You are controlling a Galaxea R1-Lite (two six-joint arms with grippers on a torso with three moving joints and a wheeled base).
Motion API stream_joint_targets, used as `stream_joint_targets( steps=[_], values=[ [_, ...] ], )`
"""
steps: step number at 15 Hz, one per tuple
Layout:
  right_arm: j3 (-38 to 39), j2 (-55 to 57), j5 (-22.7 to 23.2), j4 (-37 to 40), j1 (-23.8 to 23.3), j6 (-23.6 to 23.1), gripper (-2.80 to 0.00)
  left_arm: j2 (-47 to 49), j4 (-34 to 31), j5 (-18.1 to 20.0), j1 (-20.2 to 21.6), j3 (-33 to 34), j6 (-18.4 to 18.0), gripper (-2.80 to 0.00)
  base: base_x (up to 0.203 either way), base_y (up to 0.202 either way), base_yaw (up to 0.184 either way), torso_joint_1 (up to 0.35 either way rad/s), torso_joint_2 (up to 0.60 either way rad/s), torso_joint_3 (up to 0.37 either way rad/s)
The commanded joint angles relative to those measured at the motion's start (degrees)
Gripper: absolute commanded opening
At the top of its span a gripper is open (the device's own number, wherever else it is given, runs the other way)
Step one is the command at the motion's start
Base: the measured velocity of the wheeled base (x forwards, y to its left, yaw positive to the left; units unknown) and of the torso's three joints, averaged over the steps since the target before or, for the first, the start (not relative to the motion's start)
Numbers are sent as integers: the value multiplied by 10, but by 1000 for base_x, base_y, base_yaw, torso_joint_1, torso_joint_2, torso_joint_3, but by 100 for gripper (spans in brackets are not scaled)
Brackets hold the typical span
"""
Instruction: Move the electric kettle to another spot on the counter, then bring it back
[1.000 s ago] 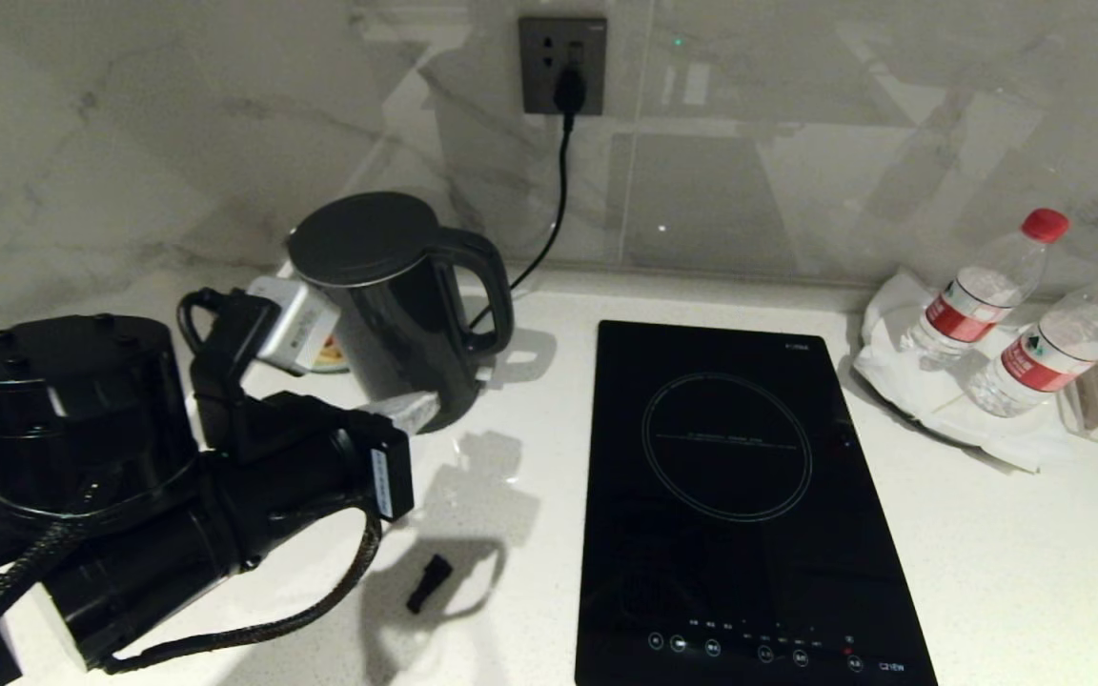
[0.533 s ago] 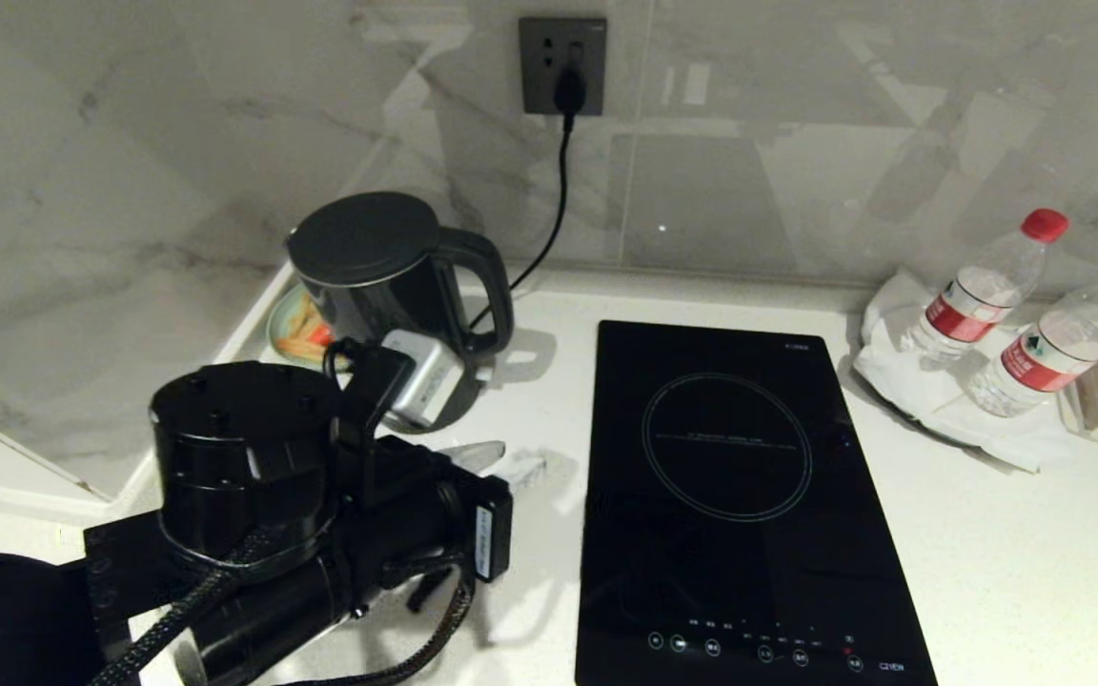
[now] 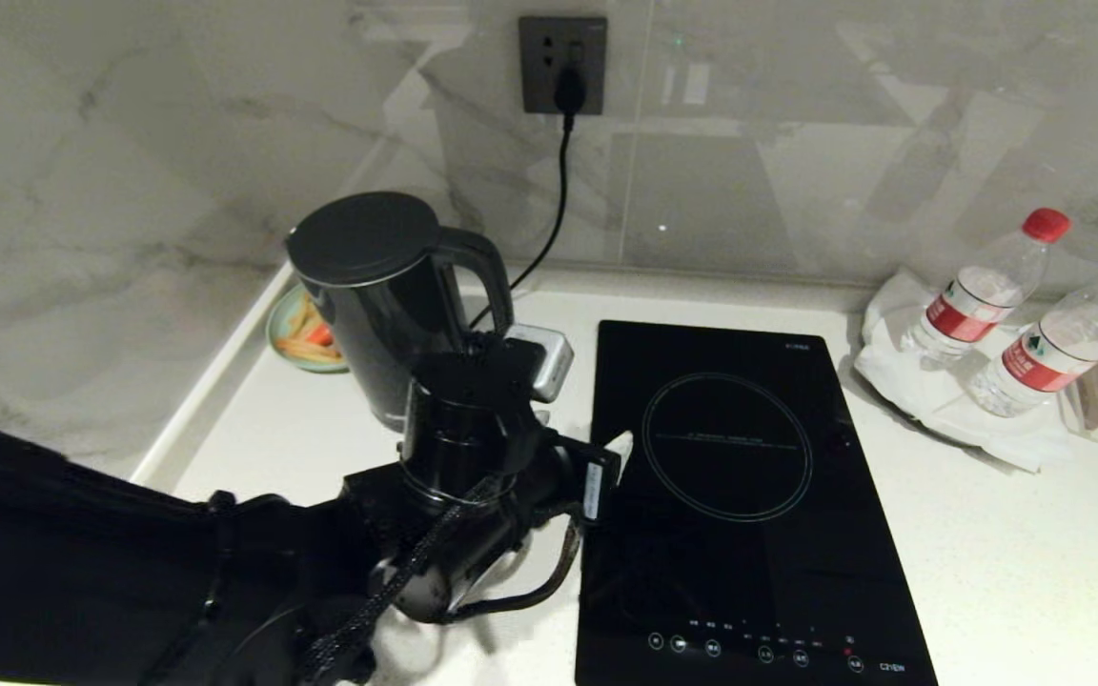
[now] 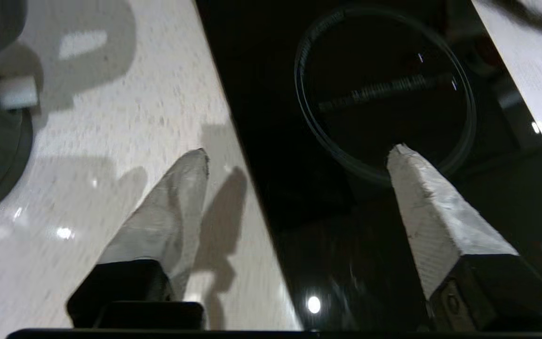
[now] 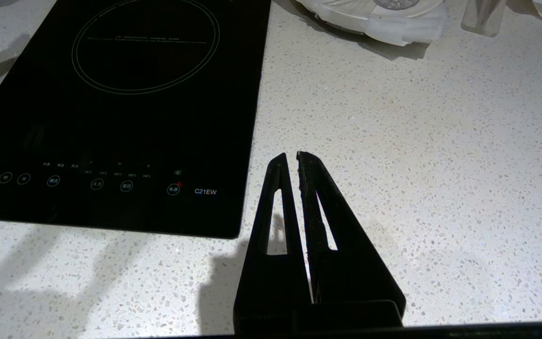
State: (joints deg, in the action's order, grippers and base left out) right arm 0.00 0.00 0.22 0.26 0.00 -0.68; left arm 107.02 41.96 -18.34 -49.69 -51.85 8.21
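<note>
The black glossy electric kettle [image 3: 387, 286] stands upright at the back left of the white speckled counter [image 3: 987, 534], its loop handle facing the hob. My left arm reaches in front of it. My left gripper [image 4: 299, 150] is open and empty, straddling the hob's left edge just to the right of the kettle's foot and not touching the kettle. One pale fingertip [image 3: 620, 443] shows over the hob in the head view. My right gripper [image 5: 297, 154] hovers shut over bare counter near the hob's front right corner.
A black glass induction hob [image 3: 730, 495] lies mid-counter. Behind the kettle sits a small plate of food [image 3: 296, 333]. A cord [image 3: 559, 191] runs up to the wall socket [image 3: 562, 65]. Two water bottles [image 3: 983, 286] rest on a white cloth at the right.
My left arm has swung from the front left to the right, ending in front of the kettle. Its gripper has gone from shut to open. The plate has come fully into sight.
</note>
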Motion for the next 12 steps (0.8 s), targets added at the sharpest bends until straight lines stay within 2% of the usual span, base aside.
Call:
stream_joint_targets(
  steps=[1, 4, 8, 10, 12],
  values=[
    [0, 0, 0, 0, 0, 0, -280, 75, 48, -25, 1, -38, -2, 0, 0, 0, 0, 0, 0, 0],
    [0, 0, 0, 0, 0, 0, -280, 105, 59, -39, 24, -74, -3, 0, 0, 0, 0, 0, 0, 0],
    [0, 0, 0, 0, 0, 0, -280, 142, 71, -44, 35, -90, -8, 0, 0, 0, 0, 0, 0, 0],
    [0, 1, 0, 0, 0, 0, -280, 162, 114, -65, 40, -104, -26, 0, 0, 0, 0, 0, 0, 0],
    [0, 0, 0, 0, 0, 0, -280, 167, 135, -68, 45, -106, -46, 0, 0, 0, 0, 0, 0, 0]
  ],
)
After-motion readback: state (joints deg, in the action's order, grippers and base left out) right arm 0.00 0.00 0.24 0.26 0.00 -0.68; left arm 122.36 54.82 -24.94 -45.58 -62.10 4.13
